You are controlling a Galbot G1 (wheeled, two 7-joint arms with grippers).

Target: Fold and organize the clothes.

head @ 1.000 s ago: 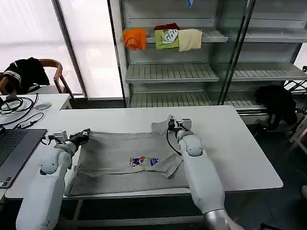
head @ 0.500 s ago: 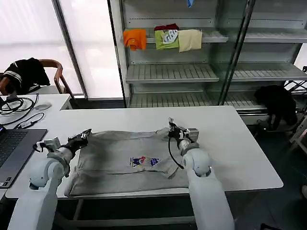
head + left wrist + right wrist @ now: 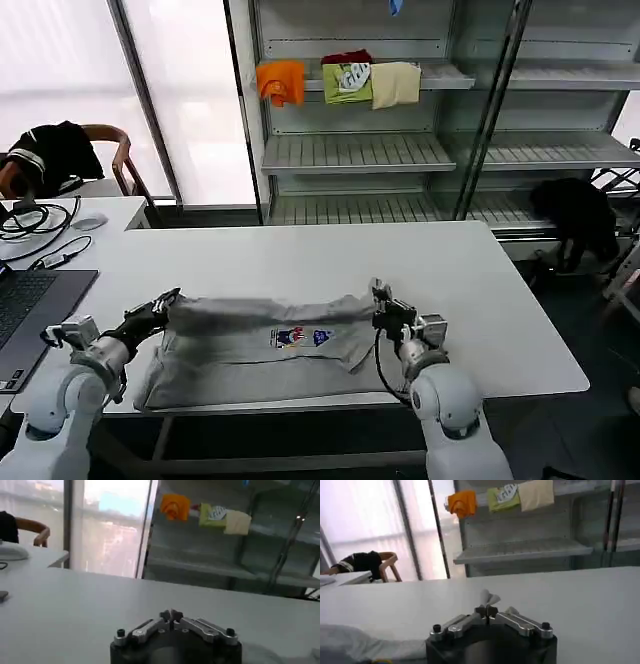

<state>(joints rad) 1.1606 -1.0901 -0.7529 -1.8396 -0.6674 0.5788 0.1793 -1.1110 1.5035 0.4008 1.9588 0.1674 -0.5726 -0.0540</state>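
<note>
- Head view: 1 light grey shirt (image 3: 262, 345) is lying on the near part of the white table (image 3: 480, 300), chest print facing up. Its far edge is being folded toward the robot, making a rolled ridge between the 2 grippers.
- Head view: left gripper (image 3: 165, 301) is sitting at the shirt's left end of that ridge, fingers pinching the fabric. Left arm is reaching in low from the near-left table edge, forearm angling up & inward.
- Head view: right gripper (image 3: 382, 301) is sitting at the right end of the ridge, fingers closing on the cloth. Right arm is coming up from the near edge, wrist pointing away from the robot.
- Head view: 3 folded garments, orange, green & cream, are resting on the top shelf (image 3: 430, 75) behind the table. 1 laptop (image 3: 30, 310) is sitting at far left.
- Left wrist view: left gripper (image 3: 171, 615) fingertips are pressing together; bare tabletop stretching ahead. Can't tell the cloth between them here.
- Right wrist view: right gripper (image 3: 486, 611) fingertips are meeting, w/ a small peak of grey fabric (image 3: 490, 598) sticking up between them; more of the shirt is bunching beside the gripper body.
</note>
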